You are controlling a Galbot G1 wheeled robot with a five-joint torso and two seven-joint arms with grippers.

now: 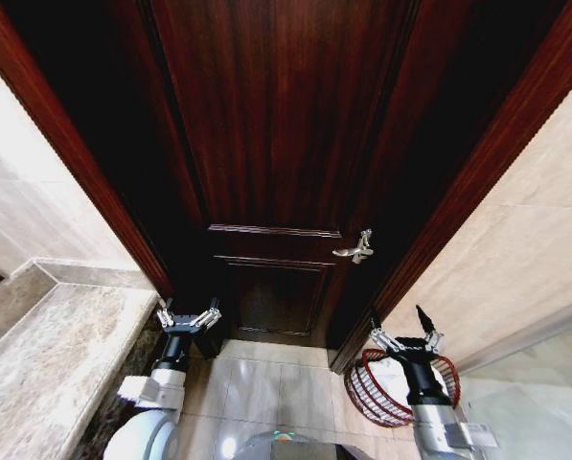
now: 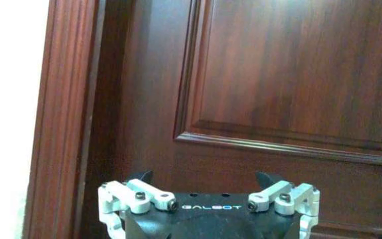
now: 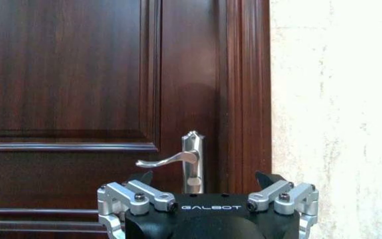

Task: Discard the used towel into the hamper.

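Hamper [image 1: 370, 395] sitting on the floor [image 1: 257, 383] at the robot's right, in the corner where the door frame [image 1: 458, 192] meets the pale tiled wall [image 1: 515, 259]; looking like light, stiff openwork wire, mouth facing up, likely easy to tip if knocked on the rim; taking anything dropped from above. Judging the towel as soft and limp, best pinched at a bunched fold rather than a flat edge, and hanging down once lifted.

Looking down from the head: right hand [image 1: 406, 335] hovering just over the hamper, fingers spread, pinching nothing; left hand [image 1: 188, 316] hanging low at the left beside the stone desk [image 1: 56, 355], fingers likewise spread and holding nothing; dark wooden door [image 1: 276, 125] standing shut ahead with its silver lever handle [image 1: 355, 251] on the right; leaving a narrow strip of floor between desk edge and hamper, so little room for swinging either arm sideways.

Looking along the left wrist: left hand [image 2: 206, 175] spread wide, pointing at the door's upper panel, with the frame [image 2: 65, 124] close alongside.

Looking along the right wrist: right hand [image 3: 204, 175] spread wide, facing the lever handle [image 3: 177, 159]; frame [image 3: 247, 89] and speckled wall [image 3: 337, 99] crowding the outer side, leaving open room mainly toward the door panel.
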